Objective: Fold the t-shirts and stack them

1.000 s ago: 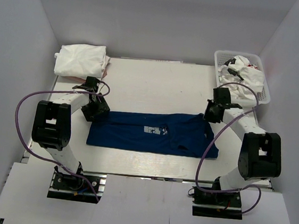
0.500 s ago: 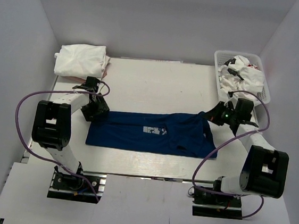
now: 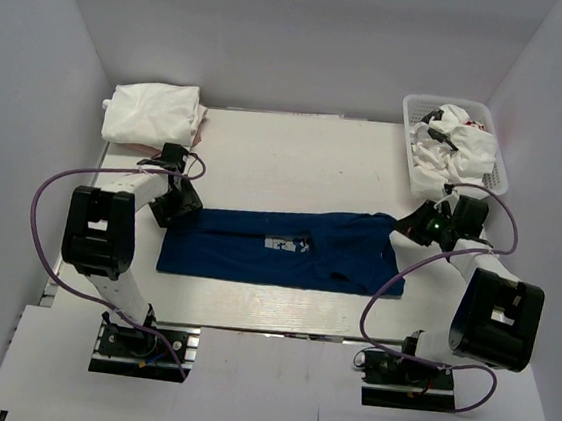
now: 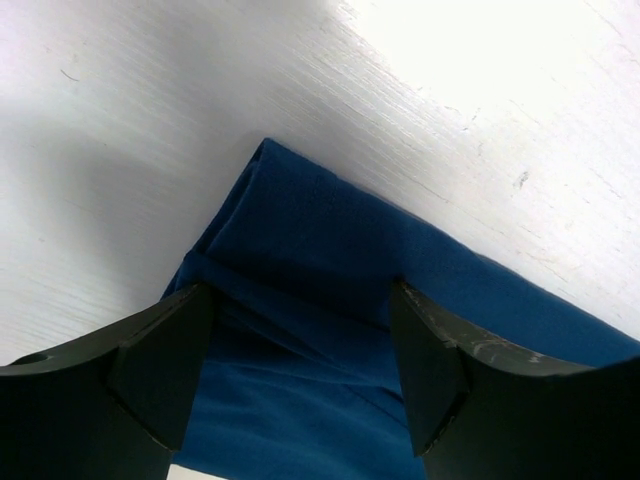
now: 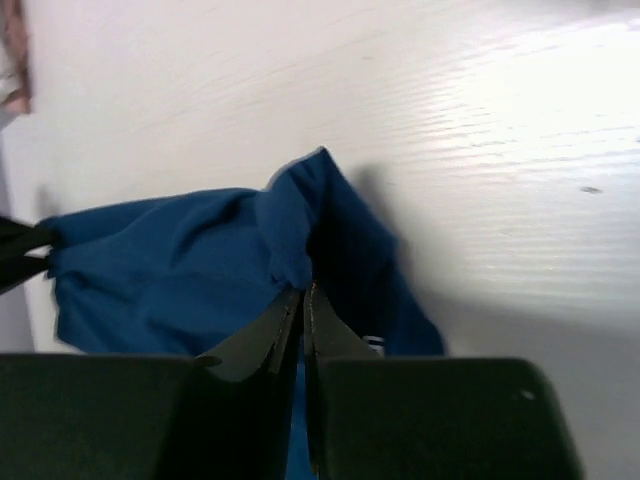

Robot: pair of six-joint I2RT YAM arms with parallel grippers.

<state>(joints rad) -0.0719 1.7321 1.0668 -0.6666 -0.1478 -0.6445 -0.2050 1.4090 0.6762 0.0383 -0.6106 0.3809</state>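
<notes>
saw the navy t-shirt (image 3: 277,248) lying as a long folded strip across the middle of the table (image 3: 296,162). found the right hand (image 5: 302,292) pinched shut on its right edge, and the left hand (image 4: 300,300) wide open astride the far left corner, holding nothing. judged the cloth light, limp and quick to wrinkle; best taken at the corners.

A navy t-shirt (image 3: 282,246) lies stretched across the counter (image 3: 286,161), folded white shirts (image 3: 150,113) at far left, a basket (image 3: 409,111) far right.

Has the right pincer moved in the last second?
Yes. The right pincer, shut on the navy t-shirt, swung right, its wrist now in front of the basket.
</notes>
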